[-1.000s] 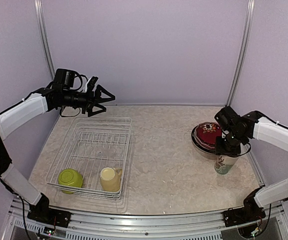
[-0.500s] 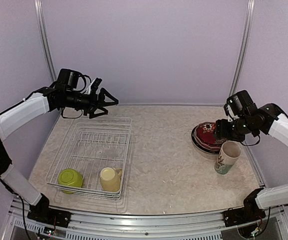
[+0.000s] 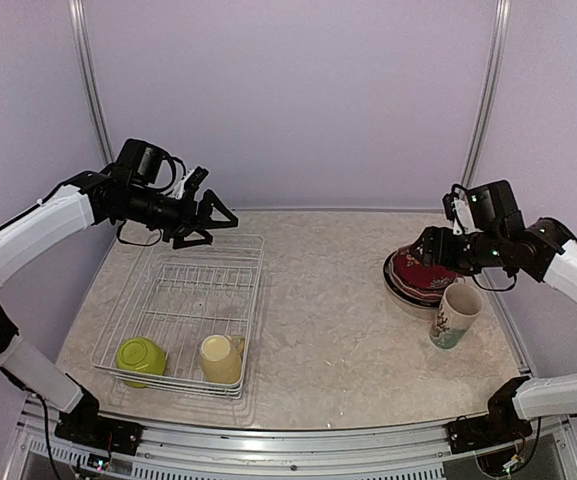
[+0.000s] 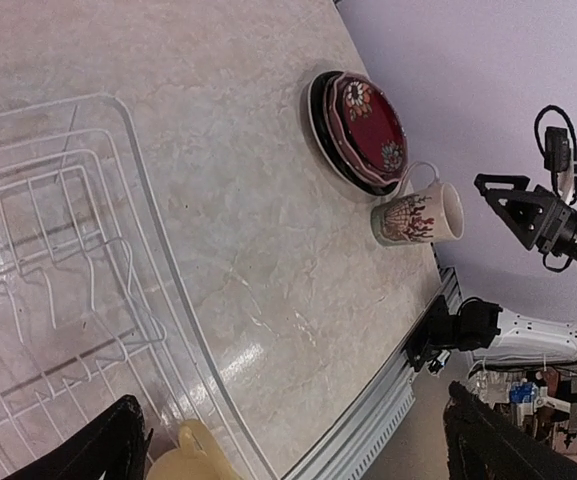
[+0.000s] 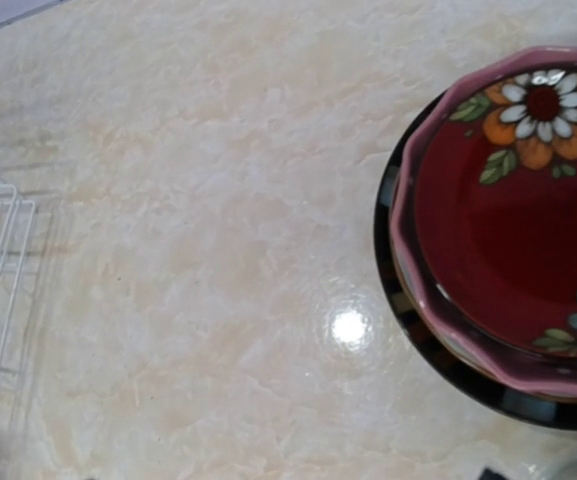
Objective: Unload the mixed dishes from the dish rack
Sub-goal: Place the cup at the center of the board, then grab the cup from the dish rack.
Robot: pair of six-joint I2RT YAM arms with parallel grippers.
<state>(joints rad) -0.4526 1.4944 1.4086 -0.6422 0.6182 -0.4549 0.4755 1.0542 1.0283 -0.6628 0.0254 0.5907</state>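
1. My left end effector hangs spread wide and empty above the dish rack's far rim, centre-left. My right end effector is parted and empty over the stacked plates.
2. Plates and white floral mug sit grouped at right, apparently to leave the mid surface open.
3. Lime-green bowl and pale yellow mug sit at the rack's near end, lower left, with unobstructed access from above.

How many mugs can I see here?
2. A pale yellow mug sits in the near right corner of the dish rack; a white floral mug stands on the table beside the stacked plates. None seems hidden.
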